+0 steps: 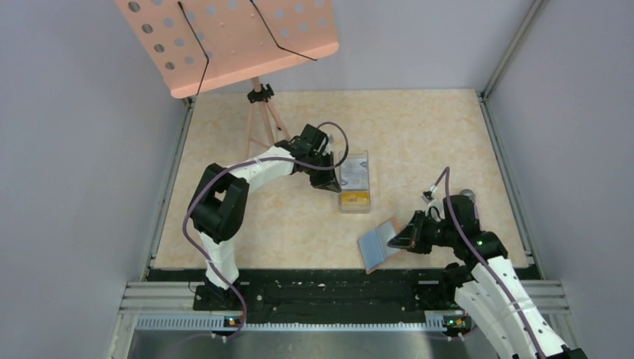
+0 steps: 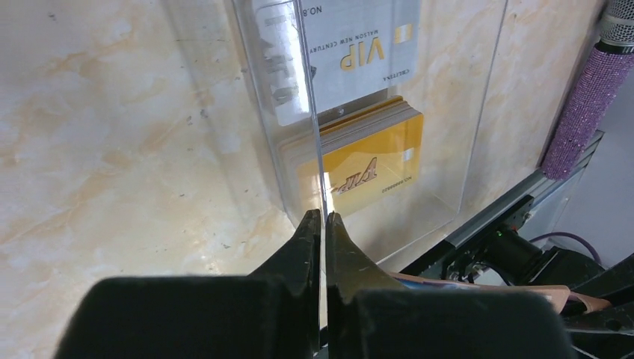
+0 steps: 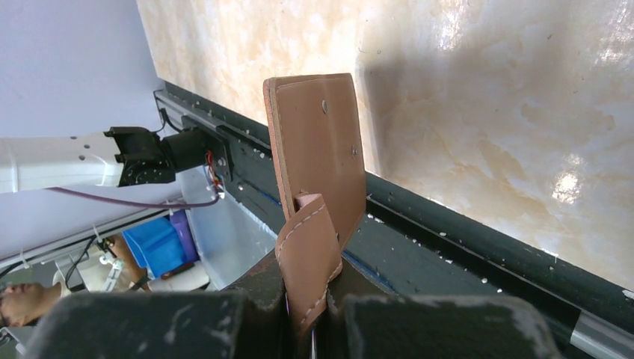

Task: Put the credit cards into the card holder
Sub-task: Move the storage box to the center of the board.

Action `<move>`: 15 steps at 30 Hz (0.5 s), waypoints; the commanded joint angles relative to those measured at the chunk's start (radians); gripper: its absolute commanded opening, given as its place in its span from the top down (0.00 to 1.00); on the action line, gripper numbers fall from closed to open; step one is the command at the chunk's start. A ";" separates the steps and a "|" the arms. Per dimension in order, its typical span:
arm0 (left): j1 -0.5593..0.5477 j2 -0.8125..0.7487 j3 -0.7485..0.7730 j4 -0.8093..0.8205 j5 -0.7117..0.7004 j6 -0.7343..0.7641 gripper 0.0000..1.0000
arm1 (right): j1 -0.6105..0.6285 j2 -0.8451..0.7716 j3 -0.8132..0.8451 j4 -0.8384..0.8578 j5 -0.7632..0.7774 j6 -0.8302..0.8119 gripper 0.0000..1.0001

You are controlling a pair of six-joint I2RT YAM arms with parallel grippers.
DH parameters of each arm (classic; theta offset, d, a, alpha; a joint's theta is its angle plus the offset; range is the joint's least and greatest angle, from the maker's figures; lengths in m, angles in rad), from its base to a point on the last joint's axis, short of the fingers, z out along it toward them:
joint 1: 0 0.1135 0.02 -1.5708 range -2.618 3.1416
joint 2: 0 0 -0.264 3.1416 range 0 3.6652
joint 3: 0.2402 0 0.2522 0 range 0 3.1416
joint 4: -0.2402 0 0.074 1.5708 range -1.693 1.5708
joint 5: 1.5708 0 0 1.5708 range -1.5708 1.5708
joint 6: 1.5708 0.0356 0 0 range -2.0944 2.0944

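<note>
I find the surface point(image 1: 284, 224) marbled beige, with a tripod stand point(image 1: 258, 123) carrying a pink perforated panel at its far left. The clear box point(image 1: 365, 161) lies mid-surface. My left gripper point(image 2: 321, 221) is pressed together on the box's thin wall. The card holder point(image 3: 318, 149) is brown and open, its bluish inner face toward the overhead camera. It sits at the near edge of the surface, close to the box, and my right gripper point(image 3: 310, 307) is clamped on it. The credit cards point(image 2: 366, 172) all lie inside the box: a yellow stack, with a pale one just beyond it.
</note>
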 commanded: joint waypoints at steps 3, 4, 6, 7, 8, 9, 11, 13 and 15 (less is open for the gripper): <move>0.006 -0.095 -0.108 -0.060 -0.077 0.040 1.00 | -0.005 0.027 -0.009 0.077 -0.029 -0.021 1.00; 0.007 -0.113 -0.127 -0.060 -0.082 0.037 1.00 | -0.005 0.032 -0.009 0.082 -0.029 -0.024 1.00; 0.008 -0.149 -0.159 -0.057 -0.089 0.034 1.00 | -0.005 0.043 -0.010 0.097 -0.032 -0.023 1.00; 0.008 -0.165 -0.174 -0.059 -0.090 0.034 1.00 | -0.005 0.049 -0.009 0.104 -0.032 -0.023 1.00; 0.008 -0.178 -0.183 -0.065 -0.093 0.035 1.00 | -0.005 0.053 -0.010 0.110 -0.033 -0.023 1.00; 0.008 -0.192 -0.191 -0.073 -0.099 0.035 1.00 | -0.006 0.058 -0.011 0.122 -0.034 -0.023 1.00; 0.009 -0.220 -0.211 -0.090 -0.112 0.032 1.00 | -0.005 0.067 -0.016 0.143 -0.035 -0.022 1.00; 0.012 -0.250 -0.239 -0.105 -0.138 0.024 1.00 | -0.005 0.074 -0.026 0.175 -0.035 -0.013 1.00; 0.022 -0.277 -0.268 -0.119 -0.151 0.020 1.00 | -0.006 0.079 -0.047 0.224 -0.030 0.010 1.00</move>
